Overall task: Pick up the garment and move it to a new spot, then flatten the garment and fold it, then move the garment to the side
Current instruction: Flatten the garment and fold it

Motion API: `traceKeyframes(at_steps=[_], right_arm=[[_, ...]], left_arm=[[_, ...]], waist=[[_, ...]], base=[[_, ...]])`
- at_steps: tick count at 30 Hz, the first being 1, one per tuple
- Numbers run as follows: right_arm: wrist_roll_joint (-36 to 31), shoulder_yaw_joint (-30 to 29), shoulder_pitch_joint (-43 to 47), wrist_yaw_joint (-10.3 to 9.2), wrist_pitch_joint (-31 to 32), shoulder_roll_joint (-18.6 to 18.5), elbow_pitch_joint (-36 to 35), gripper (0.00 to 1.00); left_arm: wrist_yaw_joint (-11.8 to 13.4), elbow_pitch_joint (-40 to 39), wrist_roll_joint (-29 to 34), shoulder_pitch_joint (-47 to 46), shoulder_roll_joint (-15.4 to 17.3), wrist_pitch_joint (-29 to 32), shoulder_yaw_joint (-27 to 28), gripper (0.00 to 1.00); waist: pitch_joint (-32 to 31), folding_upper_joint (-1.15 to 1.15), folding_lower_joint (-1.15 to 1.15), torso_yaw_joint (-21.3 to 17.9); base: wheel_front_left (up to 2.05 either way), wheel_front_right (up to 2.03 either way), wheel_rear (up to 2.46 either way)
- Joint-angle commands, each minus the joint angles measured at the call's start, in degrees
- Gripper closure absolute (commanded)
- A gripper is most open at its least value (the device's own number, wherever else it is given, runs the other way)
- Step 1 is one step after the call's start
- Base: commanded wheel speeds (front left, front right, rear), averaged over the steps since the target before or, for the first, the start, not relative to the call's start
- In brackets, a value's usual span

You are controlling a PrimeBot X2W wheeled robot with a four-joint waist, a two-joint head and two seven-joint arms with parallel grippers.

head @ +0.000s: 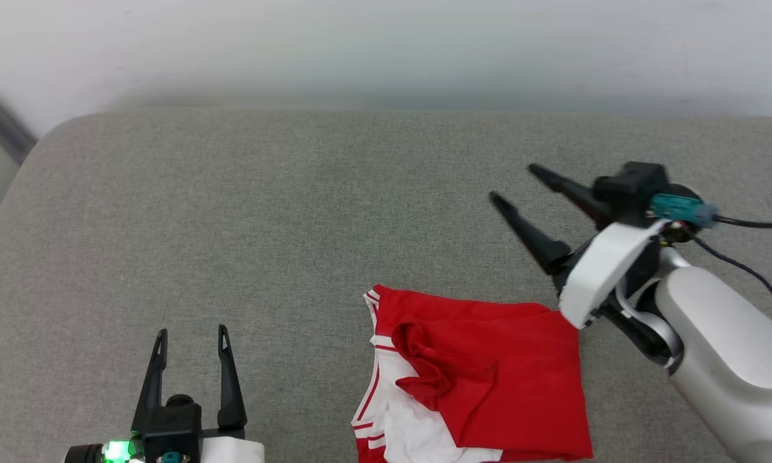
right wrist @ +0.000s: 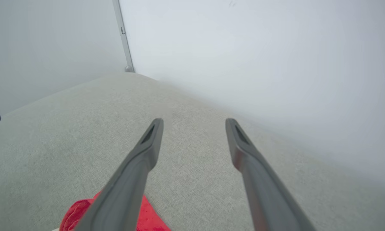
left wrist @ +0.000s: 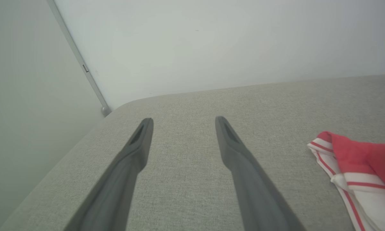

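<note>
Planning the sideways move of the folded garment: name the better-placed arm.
Right. The right end effector, open, hovers just beyond the far right corner of the garment; the left end effector, also open, sits farther off over bare cushion.

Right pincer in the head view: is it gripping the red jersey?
No: the right pincer is spread open and empty over the grey fabric surface, beyond the far edge of the folded red jersey.

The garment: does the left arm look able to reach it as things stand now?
Probably yes: between the left arm's open fingers and the garment lies just bare grey cushion, nothing in the way.
</note>
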Motion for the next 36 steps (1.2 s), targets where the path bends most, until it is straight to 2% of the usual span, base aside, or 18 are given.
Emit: traceKeyframes(at_steps=[1, 4, 7, 12, 16, 21, 26, 36], right_arm=[[-2.29, -3.38, 2.47, -0.02, -4.2, -0.25, 0.65, 0.0], [-7.91, -11.2, 6.11, -0.02, -11.41, 0.33, 1.27, 0.0], [-13.12, -19.05, 10.73, -0.02, -14.67, 1.42, 0.39, 0.0], [-19.99, -31.65, 20.0, -0.02, -16.09, 5.05, -4.39, 0.0], [-24.49, -38.95, 28.08, -0.02, -16.11, 8.9, -12.13, 0.0], [-28.1, -43.68, 37.08, -0.02, -16.13, 13.47, -19.36, 0.0], [-29.26, -46.98, 44.39, -0.02, -16.14, 17.72, -22.55, 0.0], [-28.76, -49.32, 51.25, -0.02, -16.14, 20.42, -24.09, 0.0]], left_arm=[[-0.24, -0.09, 0.2, 0.74, -0.01, -0.12, 0.37, 0.0], [-0.35, -0.11, 0.29, 1.25, 0.03, -0.12, 0.56, 0.0], [-0.5, -0.13, 0.37, 1.84, 0.07, -0.12, 0.75, 0.0], [-0.96, -0.12, 0.5, 2.46, 0.36, -0.12, 0.87, 0.0], [-1.31, -0.08, 0.59, 2.63, 0.48, -0.12, 0.82, 0.0], [-1.78, -0.14, 0.49, 2.64, 0.59, -0.12, 0.66, 0.0], [-2.14, -0.17, 0.51, 3.18, 0.67, -0.12, 0.46, 0.0], [-3.17, 0.26, 0.25, 4.44, 0.61, -0.12, 0.31, 0.0]], waist=[[-0.51, 0.0, 0.0, -0.56], [-1.05, 0.0, 0.0, -1.19], [-1.55, 0.0, 0.0, -1.85], [-2.46, 0.0, 0.0, -2.56], [-3.0, 0.0, 0.0, -2.8], [-3.82, 0.0, 0.0, -2.89], [-4.85, 0.0, 0.0, -2.78], [-6.26, 0.0, 0.0, -2.93]], base=[[0.0, 0.0, 0.0], [0.0, 0.0, 0.0], [0.0, 0.0, 0.0], [0.0, 0.0, 0.0], [0.0, 0.0, 0.0], [0.0, 0.0, 0.0], [0.0, 0.0, 0.0], [0.0, 0.0, 0.0]])
